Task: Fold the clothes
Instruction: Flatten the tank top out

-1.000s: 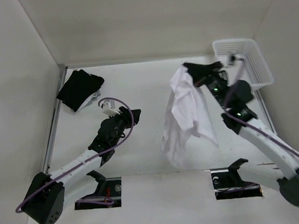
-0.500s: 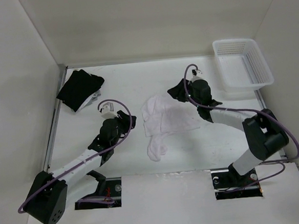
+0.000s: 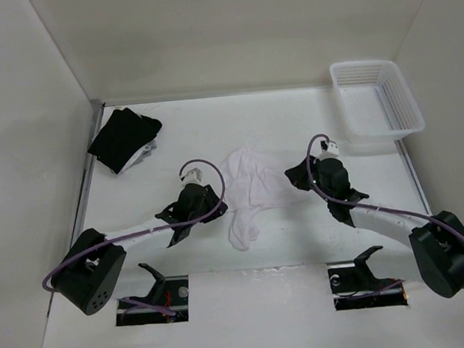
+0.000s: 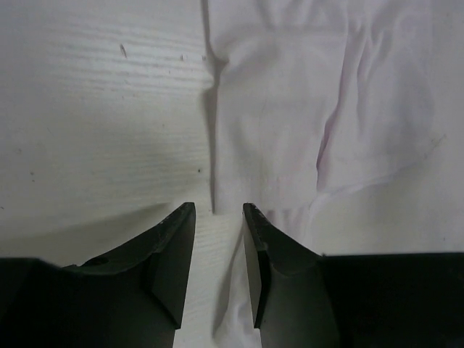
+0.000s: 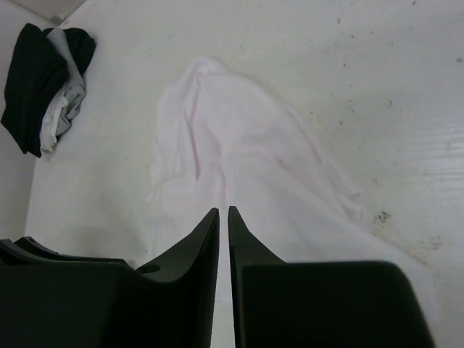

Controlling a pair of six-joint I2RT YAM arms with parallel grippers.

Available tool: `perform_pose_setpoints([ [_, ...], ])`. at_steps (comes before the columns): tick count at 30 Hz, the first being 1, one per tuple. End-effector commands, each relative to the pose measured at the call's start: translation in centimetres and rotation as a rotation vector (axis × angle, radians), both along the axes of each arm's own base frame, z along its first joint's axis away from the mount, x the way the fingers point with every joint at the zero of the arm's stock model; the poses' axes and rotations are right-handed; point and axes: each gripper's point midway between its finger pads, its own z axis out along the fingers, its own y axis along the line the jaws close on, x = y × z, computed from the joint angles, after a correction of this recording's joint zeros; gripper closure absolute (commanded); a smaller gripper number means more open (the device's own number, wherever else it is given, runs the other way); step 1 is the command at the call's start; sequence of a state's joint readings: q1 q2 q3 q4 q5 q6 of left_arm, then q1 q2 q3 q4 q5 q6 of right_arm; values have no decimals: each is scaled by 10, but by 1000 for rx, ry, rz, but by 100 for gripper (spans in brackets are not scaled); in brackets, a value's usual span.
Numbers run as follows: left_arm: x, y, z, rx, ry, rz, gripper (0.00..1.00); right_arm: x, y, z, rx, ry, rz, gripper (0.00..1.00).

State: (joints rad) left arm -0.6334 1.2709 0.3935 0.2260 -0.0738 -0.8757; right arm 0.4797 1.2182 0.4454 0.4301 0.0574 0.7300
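Observation:
The clothes (image 3: 253, 187) are one white, limp garment lying crumpled mid-table, with a tail trailing toward the near edge. My left gripper (image 3: 212, 202) sits low at the garment's left side. In the left wrist view it (image 4: 217, 212) is open, and the cloth's straight edge (image 4: 275, 138) runs up from between the fingers. My right gripper (image 3: 296, 177) hovers above the garment's right side. In the right wrist view its jaws (image 5: 223, 212) are closed to a thin slit above the white cloth (image 5: 239, 145).
A black garment pile (image 3: 122, 138) lies at the back left, also seen in the right wrist view (image 5: 36, 80). A white mesh basket (image 3: 378, 98) stands at the back right. White walls enclose the table on three sides.
The garment hung in the air from my right gripper; now it lies on the table. The right arm came down, let go, then closed again. The left arm reached the garment's left edge, jaws narrowing.

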Motion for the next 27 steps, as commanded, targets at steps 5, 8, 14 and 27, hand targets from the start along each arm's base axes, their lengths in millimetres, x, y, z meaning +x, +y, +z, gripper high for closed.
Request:
perform_pose_setpoints([
  [5,-6,-13,-6,23,38,0,66,-1,-2,16,5,-64,-11,83],
  [8,-1,-7,-13,75,48,28,66,-5,-3,17,8,-71,-7,82],
  [14,-1,-13,-30,161,79,2,70,-11,4,20,25,-77,10,81],
  [27,2,-5,-25,258,68,9,99,-11,-46,9,-28,-38,-163,62],
])
